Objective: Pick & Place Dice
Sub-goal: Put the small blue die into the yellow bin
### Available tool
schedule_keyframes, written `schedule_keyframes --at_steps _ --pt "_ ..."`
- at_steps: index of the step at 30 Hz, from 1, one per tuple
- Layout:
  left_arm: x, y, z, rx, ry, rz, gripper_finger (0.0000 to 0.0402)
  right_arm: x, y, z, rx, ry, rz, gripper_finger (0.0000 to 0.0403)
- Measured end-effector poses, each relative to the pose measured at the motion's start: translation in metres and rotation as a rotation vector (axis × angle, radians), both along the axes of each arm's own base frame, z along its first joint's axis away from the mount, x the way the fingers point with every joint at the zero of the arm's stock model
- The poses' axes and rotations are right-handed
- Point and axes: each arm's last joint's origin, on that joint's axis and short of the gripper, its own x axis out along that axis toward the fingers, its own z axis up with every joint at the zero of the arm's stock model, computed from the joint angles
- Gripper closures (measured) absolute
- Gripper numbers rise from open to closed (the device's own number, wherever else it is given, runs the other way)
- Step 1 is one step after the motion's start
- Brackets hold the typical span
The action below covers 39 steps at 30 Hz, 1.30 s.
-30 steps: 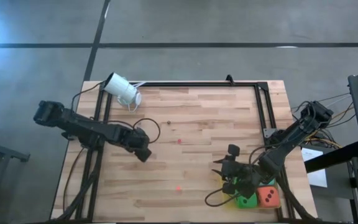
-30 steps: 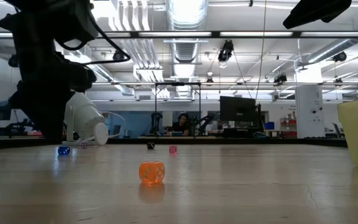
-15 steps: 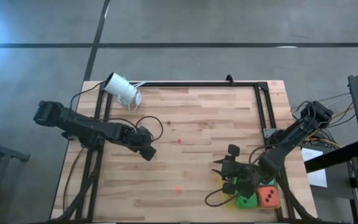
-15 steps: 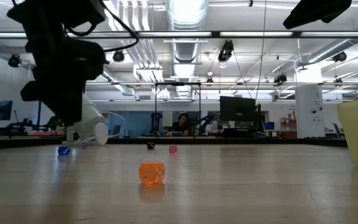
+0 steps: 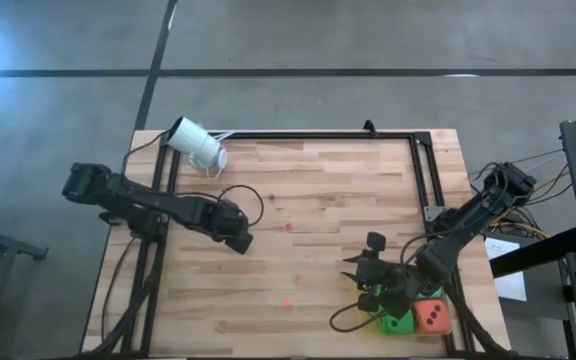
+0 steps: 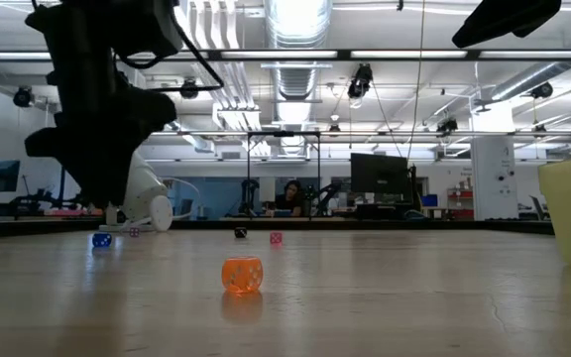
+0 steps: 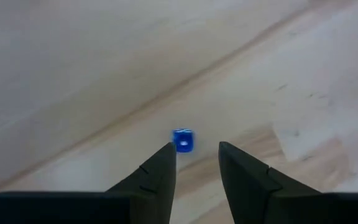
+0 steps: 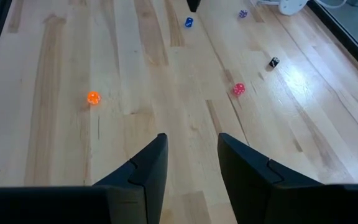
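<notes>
Overhead camera looks straight down on the table [image 5: 318, 190]. Low camera faces level across it. Wrist cameras angle down at its planks.

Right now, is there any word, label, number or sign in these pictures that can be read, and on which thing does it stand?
No readable words or numbers anywhere.
Orange-red die: three dark pips on top, no text.
Green die: dark pips, count unclear.
Small blue die ahead of the left gripper: markings too blurred.

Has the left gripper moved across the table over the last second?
Yes. In the high view the left gripper has shifted only a little.
</notes>
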Motion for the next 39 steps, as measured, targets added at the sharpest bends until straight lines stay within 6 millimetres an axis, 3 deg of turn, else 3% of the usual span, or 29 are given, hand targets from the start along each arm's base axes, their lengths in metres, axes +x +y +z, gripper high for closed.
schedule_keyframes --at_steps 9,39 --pt "0.012 0.003 -0.022 0.015 0.112 0.014 0.0275 0.000 0.000 0.000 -0.001 0.001 0.000 0.0268" --pt "0.010 0.002 -0.038 -0.035 0.041 0.013 0.0275 0.000 0.000 0.000 -0.002 0.005 0.000 0.0268"
